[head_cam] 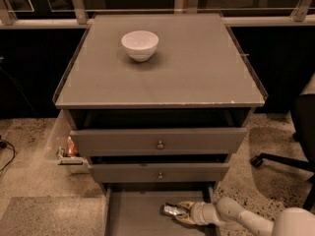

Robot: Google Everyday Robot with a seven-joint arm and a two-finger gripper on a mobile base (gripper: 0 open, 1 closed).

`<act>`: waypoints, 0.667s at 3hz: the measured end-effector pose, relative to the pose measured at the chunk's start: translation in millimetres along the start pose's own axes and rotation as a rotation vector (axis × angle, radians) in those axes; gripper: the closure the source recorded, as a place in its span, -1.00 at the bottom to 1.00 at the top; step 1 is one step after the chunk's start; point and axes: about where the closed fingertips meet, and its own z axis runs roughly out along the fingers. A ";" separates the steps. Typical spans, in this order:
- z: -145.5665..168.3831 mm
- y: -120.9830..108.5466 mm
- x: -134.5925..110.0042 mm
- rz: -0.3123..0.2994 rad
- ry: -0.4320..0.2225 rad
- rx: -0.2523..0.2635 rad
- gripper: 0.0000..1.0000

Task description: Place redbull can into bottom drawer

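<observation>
The redbull can [172, 210], small, silver and crinkled, lies sideways low over the floor of the bottom drawer [133, 215]. That drawer is pulled out at the foot of the grey cabinet. My gripper [183, 213] reaches in from the lower right on a white arm. Its yellowish fingers are opening around the can's right end. I cannot tell whether the can touches the drawer floor.
A white bowl [140, 44] stands on the cabinet top [197, 77]. The two upper drawers [160, 141] with round knobs are slightly open above the gripper. An office chair base [285, 161] stands at the right. A small cart with items [69, 151] sits at the cabinet's left.
</observation>
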 end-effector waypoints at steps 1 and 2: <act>0.1 0.1 0.0 0.000 0.000 0.000 0.16; 0.1 0.1 0.0 0.000 0.000 0.000 -0.30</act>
